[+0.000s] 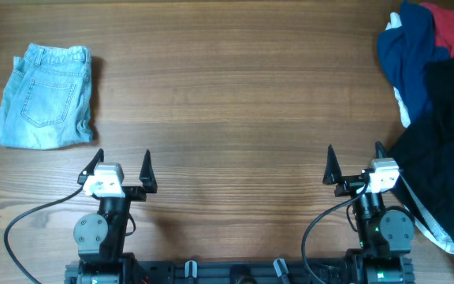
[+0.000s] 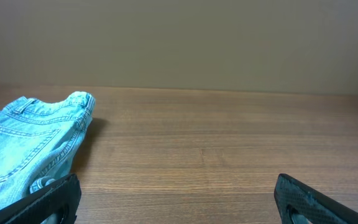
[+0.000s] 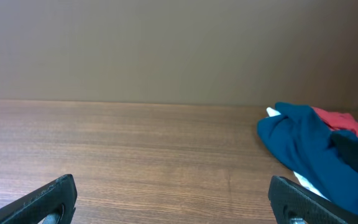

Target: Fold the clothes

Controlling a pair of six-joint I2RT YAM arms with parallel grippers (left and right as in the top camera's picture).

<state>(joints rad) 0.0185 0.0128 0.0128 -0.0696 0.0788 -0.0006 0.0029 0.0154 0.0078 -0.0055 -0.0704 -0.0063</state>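
The black garment is lying heaped at the table's right edge with the navy garment and red garment — the folded denim is sitting far left. The left gripper and right gripper are resting wide-jawed, empty.

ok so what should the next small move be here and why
Probably reach the right hand toward the black garment, the nearest part of the heap, and draw it onto the middle of the table. That hand and the left hand are both open and hold nothing. The denim piece on the left already lies folded, and the unfolded heap sits beside the right arm.
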